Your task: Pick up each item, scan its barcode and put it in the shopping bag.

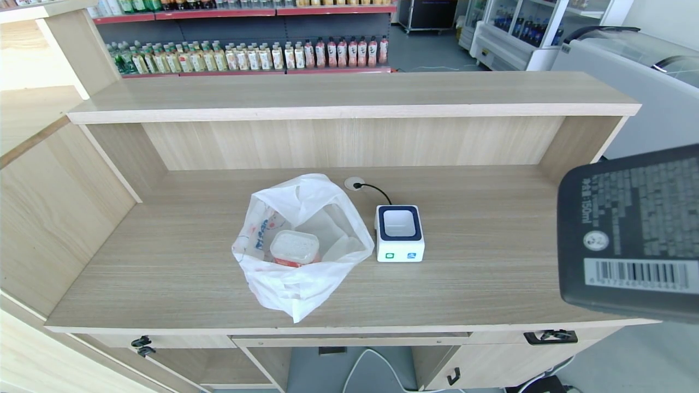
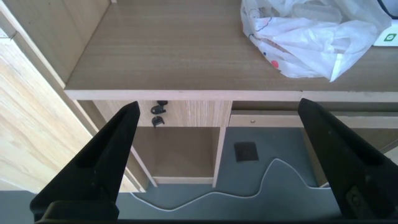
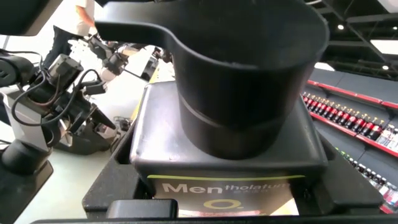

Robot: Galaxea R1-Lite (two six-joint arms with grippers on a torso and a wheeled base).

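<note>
A black bottle [image 1: 633, 229] with a barcode label hangs high at the right, close to the head camera. In the right wrist view my right gripper [image 3: 224, 186] is shut on this black bottle [image 3: 236, 124], whose round cap points toward the wrist. The white plastic shopping bag [image 1: 297, 245] lies open mid-counter with a white lidded tub [image 1: 295, 246] inside. Just right of the bag stands the white scanner [image 1: 400, 233]. My left gripper [image 2: 217, 162] stands open and empty higher than the counter's front edge, short of the bag [image 2: 311, 37].
The wooden counter [image 1: 491, 262] has a raised back shelf [image 1: 349, 98] and a side wall [image 1: 54, 218] on the left. A black cable [image 1: 374, 191] runs from the scanner to a hole. Handles [image 1: 550, 337] hang under the front edge.
</note>
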